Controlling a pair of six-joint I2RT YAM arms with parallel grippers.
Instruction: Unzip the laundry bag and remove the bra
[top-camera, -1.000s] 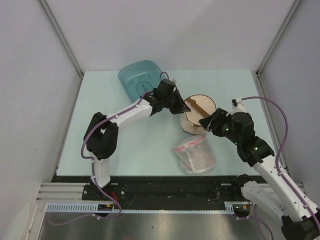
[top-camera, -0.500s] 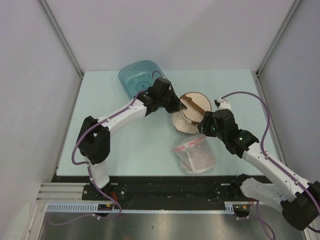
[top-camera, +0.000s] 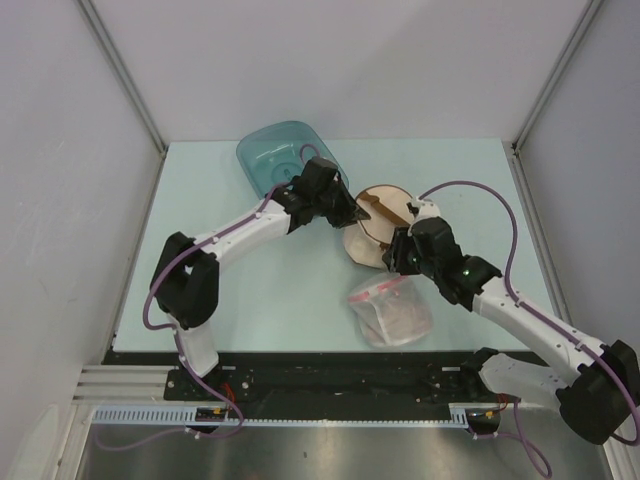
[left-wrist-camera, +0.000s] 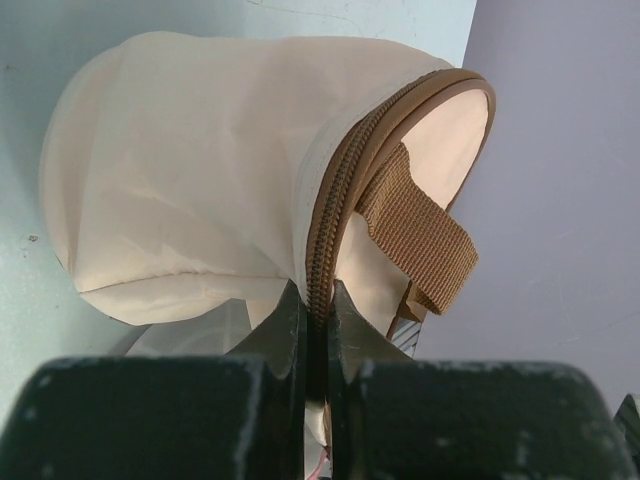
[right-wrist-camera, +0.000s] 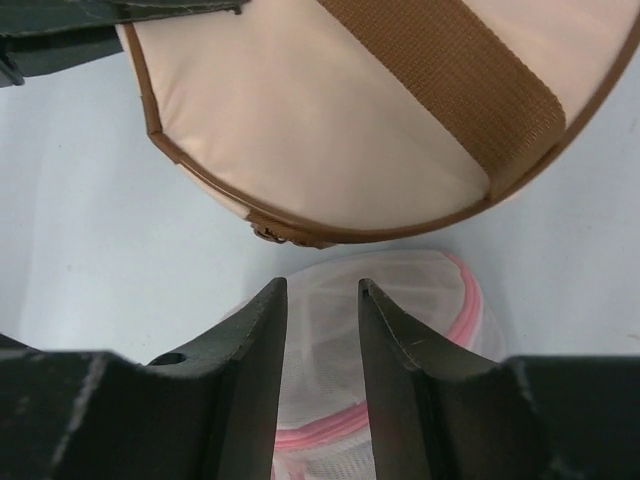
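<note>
Overhead view looks down on the table (top-camera: 220, 290); both wrist views sit close against the laundry bag (left-wrist-camera: 200, 170).

- Left arm (top-camera: 245, 222) and right arm (top-camera: 530, 325): white tubular links joined by chunky black joints;
- a thin purple cable (top-camera: 466, 184) loops alongside each arm;
- small green lights (top-camera: 461, 270), seemingly indicator lamps, glow on the right arm's black housing;
- left gripper (left-wrist-camera: 316, 305) and right gripper (right-wrist-camera: 320, 290): matte black, tapering fingers.

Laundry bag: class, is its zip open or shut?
Shut where visible: on the laundry bag, the brown zip teeth run meshed, no gap. The rest is hidden.
</note>
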